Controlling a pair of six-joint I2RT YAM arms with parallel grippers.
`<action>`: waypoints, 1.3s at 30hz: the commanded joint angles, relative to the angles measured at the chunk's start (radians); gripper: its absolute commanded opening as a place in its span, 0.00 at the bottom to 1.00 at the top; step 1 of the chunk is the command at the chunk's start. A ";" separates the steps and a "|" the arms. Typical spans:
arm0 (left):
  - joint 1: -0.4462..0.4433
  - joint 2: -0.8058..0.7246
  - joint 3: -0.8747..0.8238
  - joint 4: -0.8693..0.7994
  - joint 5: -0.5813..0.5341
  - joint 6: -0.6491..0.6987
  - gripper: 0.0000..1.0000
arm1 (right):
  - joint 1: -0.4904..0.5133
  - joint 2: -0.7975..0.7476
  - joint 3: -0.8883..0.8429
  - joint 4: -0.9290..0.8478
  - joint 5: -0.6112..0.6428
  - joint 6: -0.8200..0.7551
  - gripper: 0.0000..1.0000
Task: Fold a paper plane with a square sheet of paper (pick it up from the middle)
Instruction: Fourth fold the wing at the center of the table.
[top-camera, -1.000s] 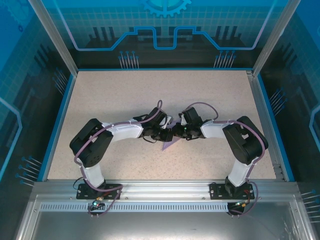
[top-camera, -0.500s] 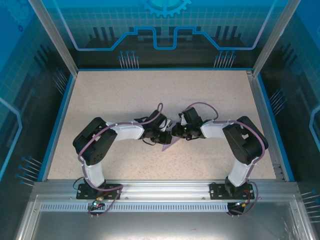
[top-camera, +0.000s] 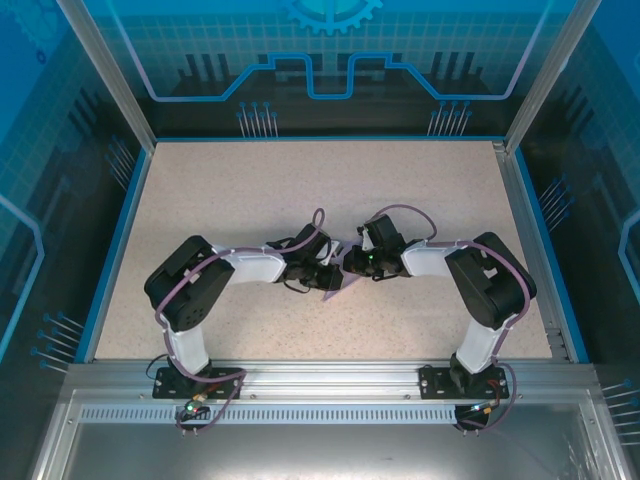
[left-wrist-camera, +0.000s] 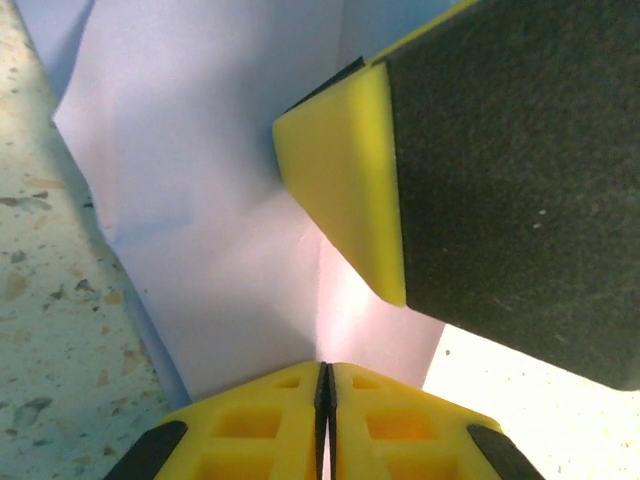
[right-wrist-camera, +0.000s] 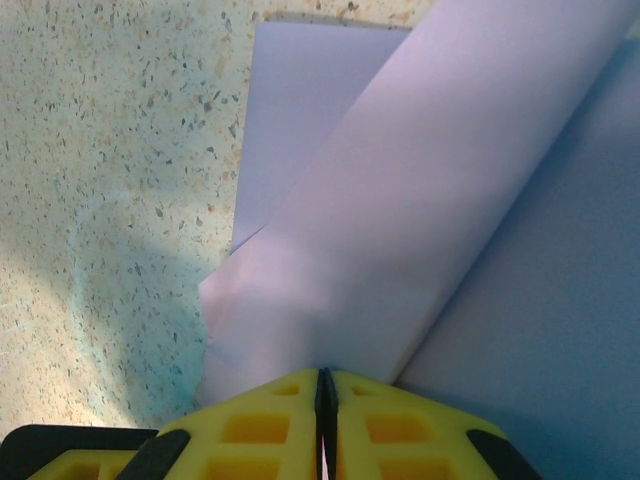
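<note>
Matt, smooth lavender paper (right-wrist-camera: 400, 200) on a speckled, grainy tabletop (right-wrist-camera: 100, 150)

Left pincer (top-camera: 324, 277), right pincer (top-camera: 351, 266) at purple paper (top-camera: 343, 289)

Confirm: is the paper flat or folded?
Folded: the paper curls over a lower layer, under the left gripper and pinched in the shut right gripper.

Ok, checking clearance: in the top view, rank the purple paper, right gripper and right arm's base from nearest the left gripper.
1. purple paper, under the left gripper's fingertips.
2. right gripper, just to its right.
3. right arm's base, at the near-right edge.
</note>
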 joint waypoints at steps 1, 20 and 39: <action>-0.011 -0.018 -0.050 -0.086 0.008 0.011 0.12 | -0.003 0.052 -0.045 -0.127 0.032 -0.021 0.11; -0.073 -0.097 -0.110 -0.197 -0.094 0.047 0.11 | -0.006 0.055 -0.040 -0.152 0.048 -0.027 0.11; -0.086 -0.155 -0.196 -0.201 -0.076 0.010 0.10 | -0.009 0.050 -0.051 -0.149 0.042 -0.030 0.11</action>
